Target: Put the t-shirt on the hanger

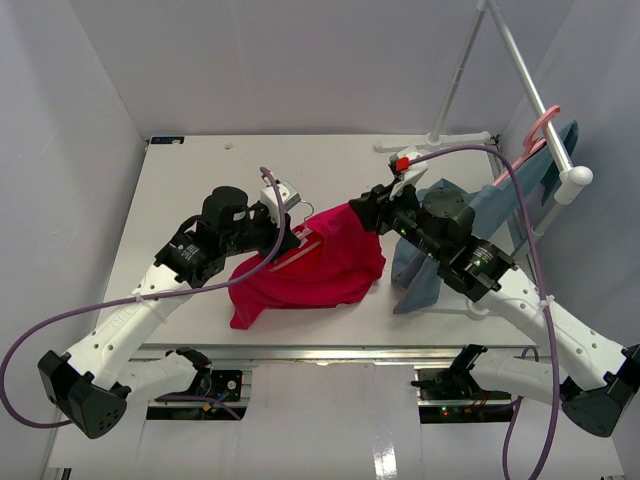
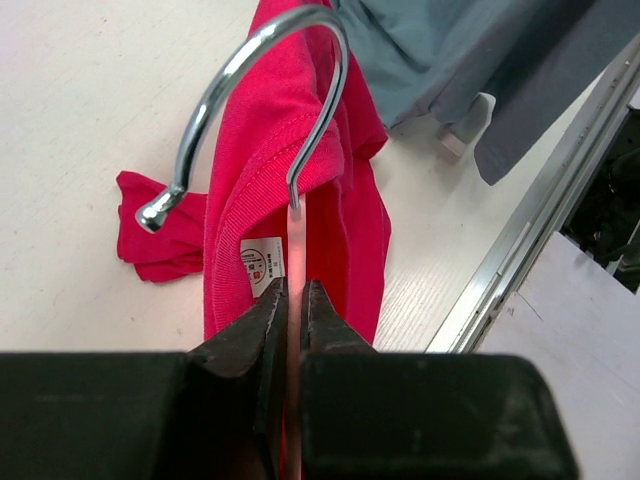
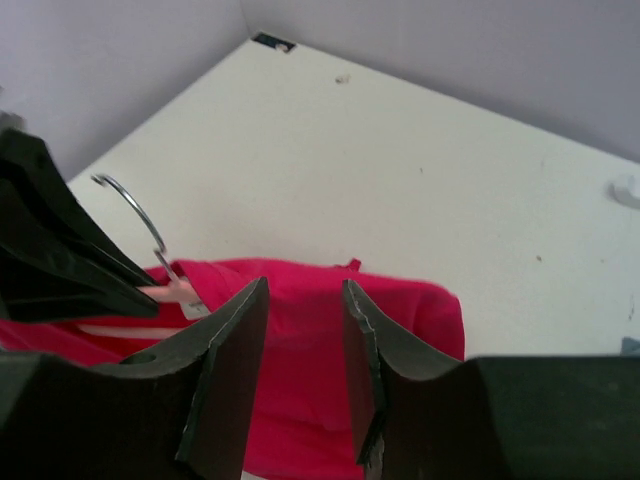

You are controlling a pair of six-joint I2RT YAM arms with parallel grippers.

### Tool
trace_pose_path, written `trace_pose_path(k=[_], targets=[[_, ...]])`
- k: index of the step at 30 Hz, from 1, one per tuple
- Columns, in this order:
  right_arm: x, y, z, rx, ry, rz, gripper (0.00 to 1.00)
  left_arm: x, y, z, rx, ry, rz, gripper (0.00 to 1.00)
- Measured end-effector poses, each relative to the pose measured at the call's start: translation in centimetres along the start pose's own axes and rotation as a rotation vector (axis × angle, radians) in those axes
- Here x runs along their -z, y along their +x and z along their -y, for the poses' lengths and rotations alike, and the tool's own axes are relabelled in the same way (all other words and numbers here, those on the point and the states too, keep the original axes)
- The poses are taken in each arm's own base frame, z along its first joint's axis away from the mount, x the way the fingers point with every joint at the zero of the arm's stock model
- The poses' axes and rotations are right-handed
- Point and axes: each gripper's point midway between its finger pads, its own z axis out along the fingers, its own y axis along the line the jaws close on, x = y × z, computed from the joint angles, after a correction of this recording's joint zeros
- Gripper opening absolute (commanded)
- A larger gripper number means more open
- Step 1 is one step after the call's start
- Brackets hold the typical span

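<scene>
My left tool (image 2: 293, 300) is pinched shut on the hanger (image 2: 297, 245), just under its hook. The t-shirt (image 1: 310, 270) hangs draped over it, collar up at the hook, low over the table (image 1: 190, 180). Mostly on, I'd say; the far shoulder wants settling. My right tool (image 3: 305, 340) gapes empty above the fabric. White table, pale walls close around.

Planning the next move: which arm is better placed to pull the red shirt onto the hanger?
Right, I'd judge. The right tool is open at the crimson-red fabric t-shirt, while the left tool is shut on the thin pale-pink plastic hanger, holding it.
</scene>
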Motion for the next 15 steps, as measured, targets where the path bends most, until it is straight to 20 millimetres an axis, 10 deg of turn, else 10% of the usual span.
trace_pose_path(k=[7, 15], targets=[[-0.6, 7.2, 0.4, 0.017, -0.018, -0.151, 0.44, 0.4, -0.6, -0.5, 0.044, -0.048, 0.014, 0.00], [-1.9, 7.9, -1.4, 0.020, -0.121, -0.138, 0.52, 0.7, -1.2, -0.5, 0.069, -0.057, 0.031, 0.00]])
